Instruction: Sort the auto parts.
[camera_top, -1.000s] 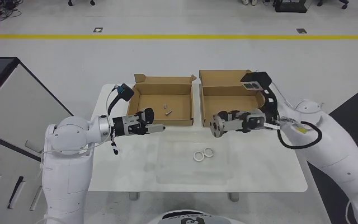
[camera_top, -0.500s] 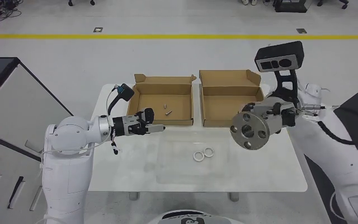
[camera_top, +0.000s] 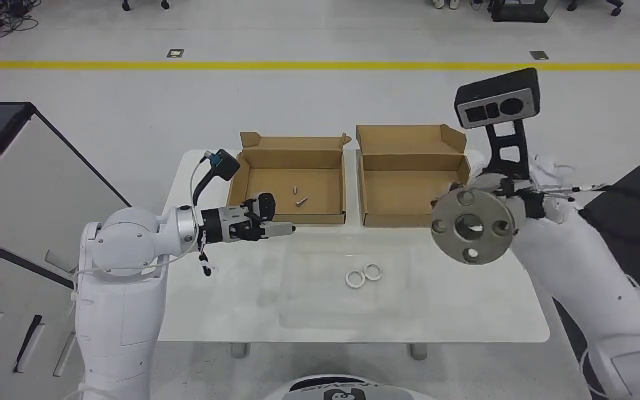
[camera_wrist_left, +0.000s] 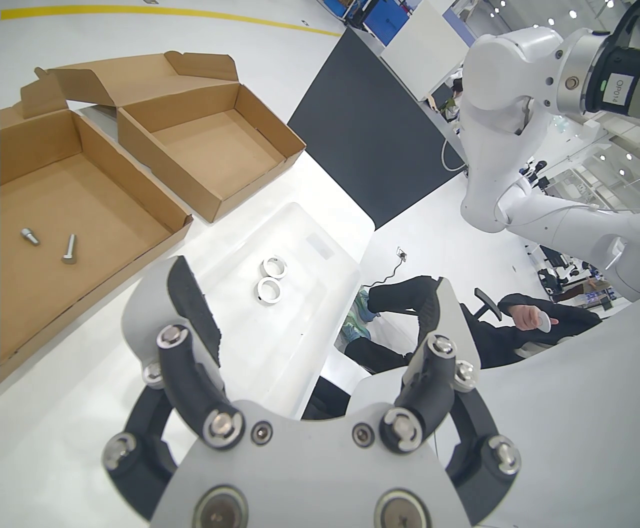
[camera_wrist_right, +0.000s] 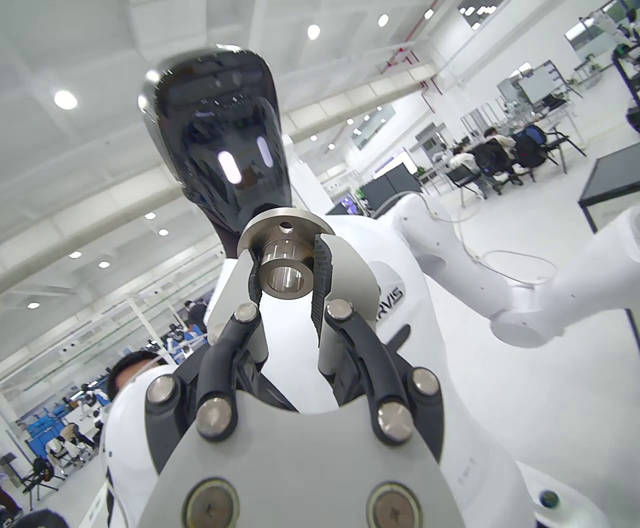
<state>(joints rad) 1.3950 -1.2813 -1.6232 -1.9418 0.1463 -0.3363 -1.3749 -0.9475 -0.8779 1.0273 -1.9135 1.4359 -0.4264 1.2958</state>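
Observation:
My right gripper (camera_wrist_right: 287, 272) is shut on a round metal flange (camera_top: 473, 225) by its hub (camera_wrist_right: 284, 270), held high above the table's right side with the disc face turned up toward the top camera. My left gripper (camera_wrist_left: 310, 320) is open with nothing between its fingers, and sits (camera_top: 285, 229) low over the table in front of the left cardboard box (camera_top: 255, 185). Two bolts (camera_top: 298, 193) lie in that left box (camera_wrist_left: 30, 200). Two small metal rings (camera_top: 362, 274) rest in a clear shallow tray (camera_top: 300, 300) at mid-table. The right cardboard box (camera_top: 410, 180) holds nothing I can see.
The two cardboard boxes stand side by side at the back of the white table (camera_top: 220, 310), their lids folded back. A light grey panel (camera_top: 40, 190) stands to the left of the table. A seated person (camera_wrist_left: 500, 325) is beyond the table's near edge.
The right arm has lifted the flange from beside the right box up and to the right, tipping its disc face toward the top camera. The left arm has stayed still.

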